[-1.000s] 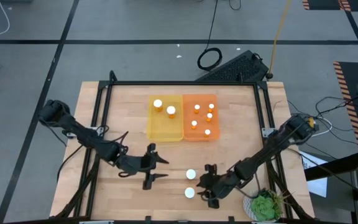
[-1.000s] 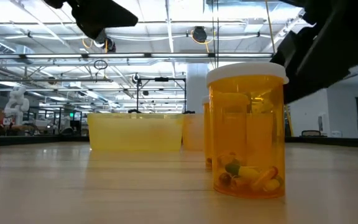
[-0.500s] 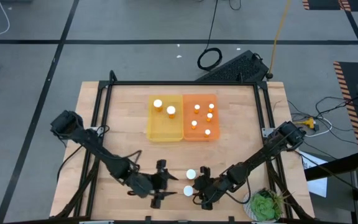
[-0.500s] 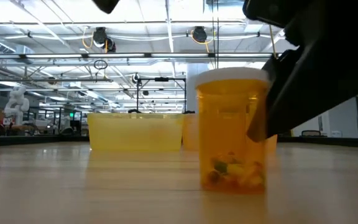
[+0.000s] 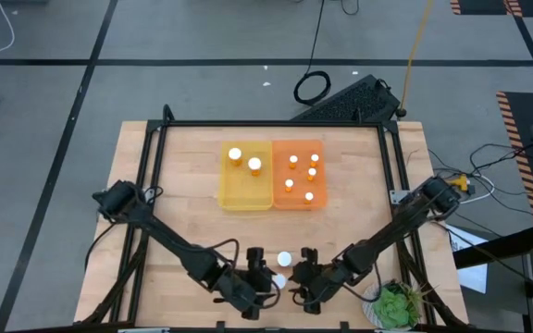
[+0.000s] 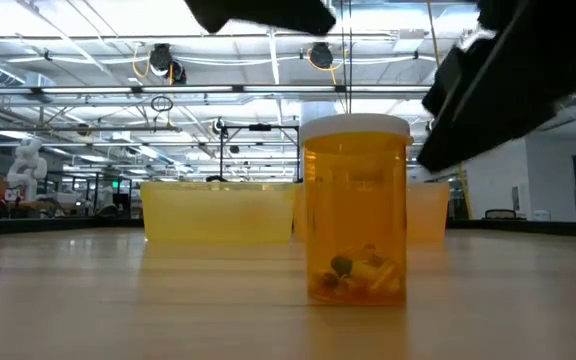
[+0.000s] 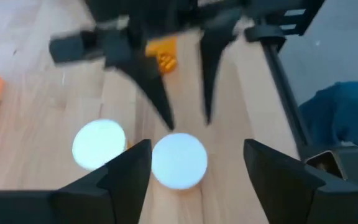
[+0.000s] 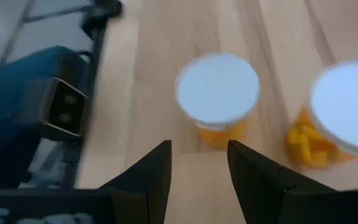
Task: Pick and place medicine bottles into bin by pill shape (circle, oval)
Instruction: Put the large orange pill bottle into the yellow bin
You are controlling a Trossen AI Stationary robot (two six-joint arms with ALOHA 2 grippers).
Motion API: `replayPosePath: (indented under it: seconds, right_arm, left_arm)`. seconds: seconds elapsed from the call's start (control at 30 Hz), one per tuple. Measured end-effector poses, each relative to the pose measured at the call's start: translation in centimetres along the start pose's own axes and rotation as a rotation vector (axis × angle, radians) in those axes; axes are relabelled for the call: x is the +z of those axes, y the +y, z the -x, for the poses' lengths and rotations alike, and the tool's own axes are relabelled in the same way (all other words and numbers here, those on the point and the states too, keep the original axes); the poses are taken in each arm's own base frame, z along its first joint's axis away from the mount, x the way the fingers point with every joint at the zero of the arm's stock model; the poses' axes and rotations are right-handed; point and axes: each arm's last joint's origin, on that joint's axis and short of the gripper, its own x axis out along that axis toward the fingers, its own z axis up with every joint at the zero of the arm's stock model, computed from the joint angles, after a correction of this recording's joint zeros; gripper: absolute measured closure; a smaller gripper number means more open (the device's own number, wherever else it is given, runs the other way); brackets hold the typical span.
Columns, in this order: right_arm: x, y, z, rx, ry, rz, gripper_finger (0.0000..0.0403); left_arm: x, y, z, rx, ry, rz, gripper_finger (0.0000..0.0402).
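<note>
**A:** While both arms crowd the table's near edge, why are they so close together?

**B:** Two medicine bottles remain loose there. The left gripper point(image 5: 259, 277) sits at about nine o'clock from the near bottle point(image 5: 277, 279), jaws spread wide, the white cap showing between its fingers point(image 7: 132, 171) in the left wrist view. I judge it is lining up to grasp that one. The right gripper point(image 5: 301, 274) faces it from the three o'clock side, jaws also parted and holding nothing, the same cap just ahead of its fingertips.

**A:** And the other loose one?

**B:** The second bottle point(image 5: 285, 259) stands just beyond, at roughly one o'clock from the first. It could get nudged by either finger.

**A:** Where do they go?

**B:** At twelve o'clock, well apart, the yellow bin point(image 5: 245, 200) holds two bottles and the orange bin point(image 5: 301, 205) beside it holds five.

**A:** What stands in the way?

**B:** Mostly each other; the two grippers nearly meet over one bottle. A green plant point(image 5: 396, 305) sits at the table's corner, clear of the route.
</note>
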Motion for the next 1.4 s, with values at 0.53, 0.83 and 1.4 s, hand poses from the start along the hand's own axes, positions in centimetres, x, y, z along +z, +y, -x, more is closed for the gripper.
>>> replayPosePath:
  seconds: [0.53,0.83,1.4]
  right_arm:
    - [-1.1,1.5,4.0,-0.095,-0.034,0.072,0.0255]
    - [-1.6,1.1,3.9,-0.104,-0.028,0.095,0.0255]
    - [-1.3,0.9,3.9,-0.205,-0.110,0.131,0.0255]
  left_arm:
    - [-1.0,1.4,-2.7,-0.020,0.080,0.064,0.0037]
    - [-2.2,1.9,-4.5,0.011,0.125,0.099,0.0037]
    - [-2.3,1.9,-4.5,0.010,0.123,0.048,0.0037]
